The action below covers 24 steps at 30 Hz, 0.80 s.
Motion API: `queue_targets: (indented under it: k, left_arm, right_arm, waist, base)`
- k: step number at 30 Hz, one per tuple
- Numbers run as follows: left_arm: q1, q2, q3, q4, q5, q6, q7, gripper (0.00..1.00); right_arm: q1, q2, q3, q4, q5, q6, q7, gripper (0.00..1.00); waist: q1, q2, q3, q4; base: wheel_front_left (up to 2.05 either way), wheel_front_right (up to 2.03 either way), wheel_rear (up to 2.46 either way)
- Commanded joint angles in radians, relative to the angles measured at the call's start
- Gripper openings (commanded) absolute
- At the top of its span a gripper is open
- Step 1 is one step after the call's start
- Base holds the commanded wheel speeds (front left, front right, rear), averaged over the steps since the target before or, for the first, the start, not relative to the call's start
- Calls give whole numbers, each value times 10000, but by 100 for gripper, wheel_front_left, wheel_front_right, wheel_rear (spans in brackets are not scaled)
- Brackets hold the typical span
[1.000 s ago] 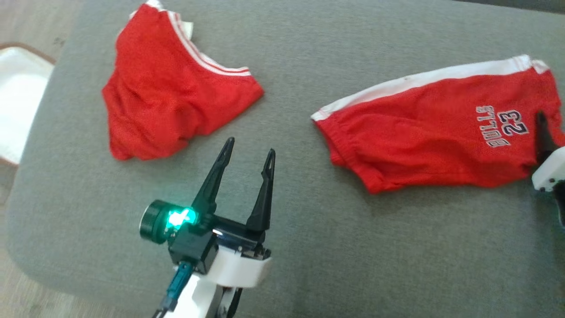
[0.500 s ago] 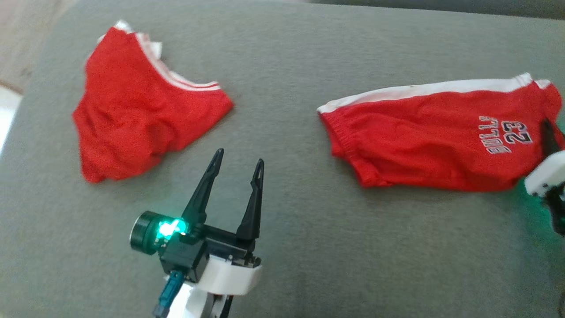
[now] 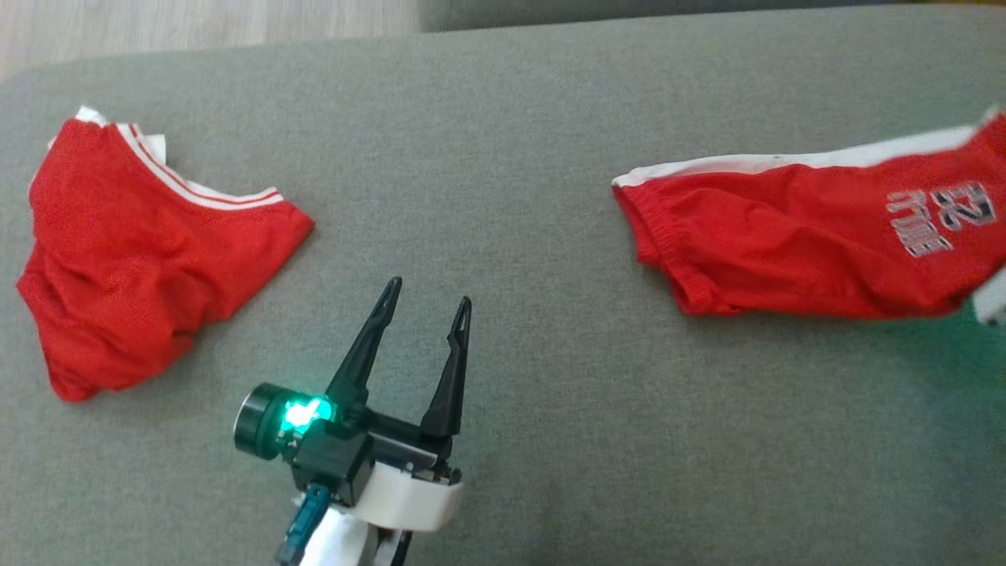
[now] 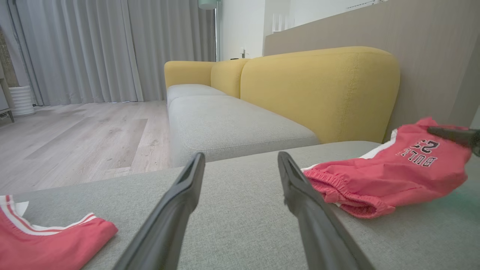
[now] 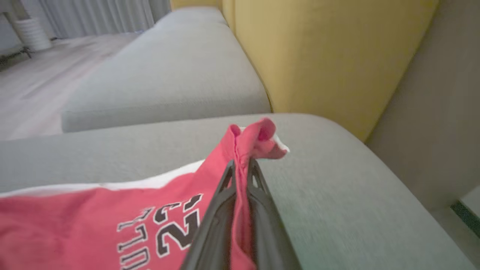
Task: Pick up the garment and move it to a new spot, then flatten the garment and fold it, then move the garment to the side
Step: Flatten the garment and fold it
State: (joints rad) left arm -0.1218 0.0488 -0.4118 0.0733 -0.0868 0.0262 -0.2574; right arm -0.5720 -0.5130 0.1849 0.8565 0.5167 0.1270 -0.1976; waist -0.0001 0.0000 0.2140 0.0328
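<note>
The garment [image 3: 802, 244] is a pair of red shorts with a white side stripe and "BULLS 23" lettering. It lies at the right of the grey cushion [image 3: 511, 157]. In the right wrist view my right gripper [image 5: 242, 165] is shut on the garment [image 5: 112, 217], pinching a fold of its hem that bunches above the fingertips. A sliver of its white housing [image 3: 993, 303] shows at the right edge of the head view. My left gripper [image 3: 428, 292] hovers open over bare cushion left of the garment [image 4: 382, 176], holding nothing.
A second red garment [image 3: 134, 259] with white trim lies crumpled at the cushion's left end. Beyond the cushion stand a yellow sofa back [image 4: 318, 86] and another grey seat [image 4: 225, 123]. Wooden floor [image 4: 75, 138] lies to the left.
My right gripper has shut on the garment's hem and drawn that end rightward, partly out of the head view. The head view itself has shifted. The left gripper stays open.
</note>
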Motion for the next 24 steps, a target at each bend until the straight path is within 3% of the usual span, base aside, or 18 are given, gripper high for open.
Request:
queue_targets:
  k: [1,7,14,15,17,24]
  left_arm:
    - [-37,15,327,-231,89,-1,-44,100]
    - [-23,15,239,-117,2,36,-44,100]
    - [-62,15,103,-36,-205,55,-44,100]
    - [-77,15,60,-22,-237,49,-44,100]
    - [-109,15,-7,12,-309,49,-44,100]
    - [-2,15,121,-27,-491,173,-44,100]
  right_arm:
    - [-239,-80,229,-517,-187,37,-137,0]
    - [-135,880,784,-2257,-952,37,362,0]
    - [469,2506,1536,-3533,-1087,37,1282,0]
    - [566,2697,1653,-3521,-1075,37,1326,14]
    - [797,3031,1883,-3490,-1033,37,1378,100]
    - [1636,3402,2056,-4104,-991,37,540,100]
  waist:
    - [1,0,-140,-40]
    - [1,0,-425,184]
    - [1,0,-418,630]
    - [1,0,-417,701]
    - [1,0,-441,837]
    - [1,0,-672,944]
  base:
    - [0,0,0]
    - [0,0,0]
    - [0,0,0]
    - [0,0,0]
    - [0,0,0]
    - [0,0,0]
